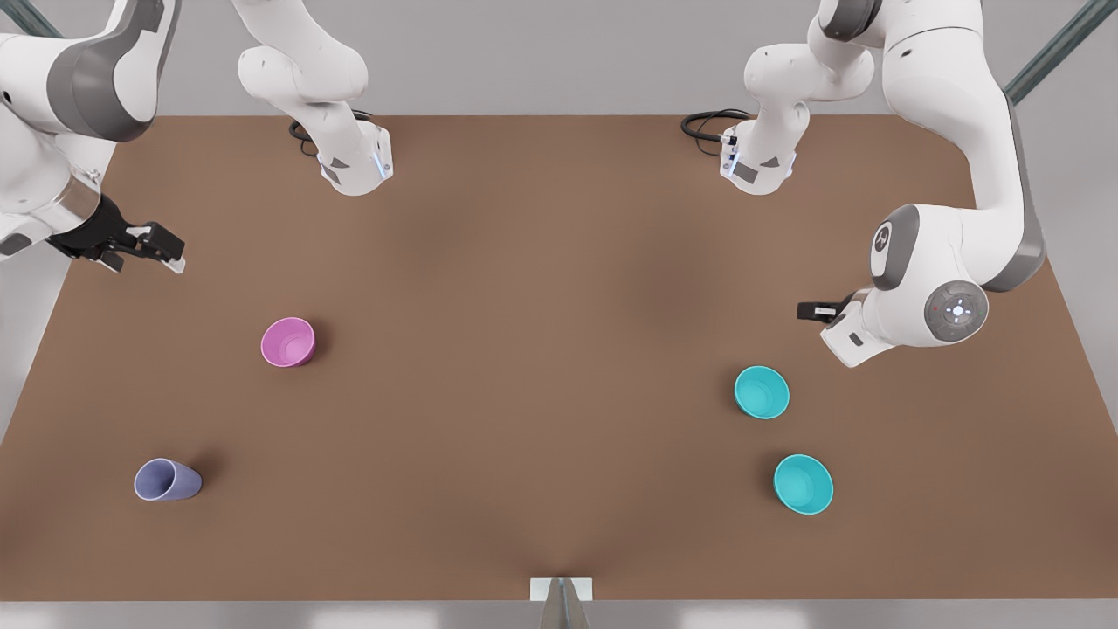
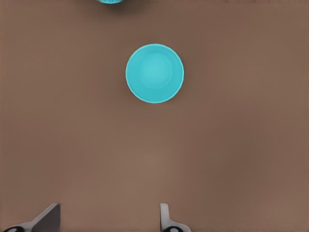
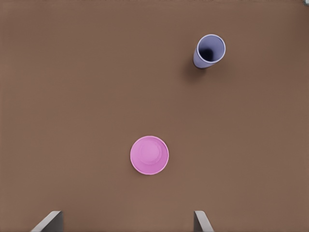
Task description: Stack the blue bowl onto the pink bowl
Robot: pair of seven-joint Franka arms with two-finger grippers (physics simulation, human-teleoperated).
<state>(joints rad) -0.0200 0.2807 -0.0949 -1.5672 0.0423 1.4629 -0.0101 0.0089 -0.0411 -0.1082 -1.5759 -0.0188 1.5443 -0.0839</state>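
Two alike turquoise-blue bowls stand upright on the front view's right: one blue bowl (image 1: 762, 392) (image 2: 154, 73) and a second (image 1: 803, 484) (image 2: 108, 1) nearer the table's front edge. The pink bowl (image 1: 287, 342) (image 3: 149, 155) stands upright on the front view's left. My left gripper (image 1: 817, 310) (image 2: 106, 218) hovers open above the table, just behind the farther blue bowl and holding nothing. Open and empty too, my right gripper (image 1: 162, 249) (image 3: 125, 220) hangs at the table's left edge, behind the pink bowl.
A lavender-blue cup (image 1: 167, 480) (image 3: 209, 50) stands near the front left corner of the brown table (image 1: 541, 349). The two arm bases (image 1: 354, 166) (image 1: 758, 166) are mounted at the back edge. A small grey bracket (image 1: 561, 590) sits at the middle of the front edge.
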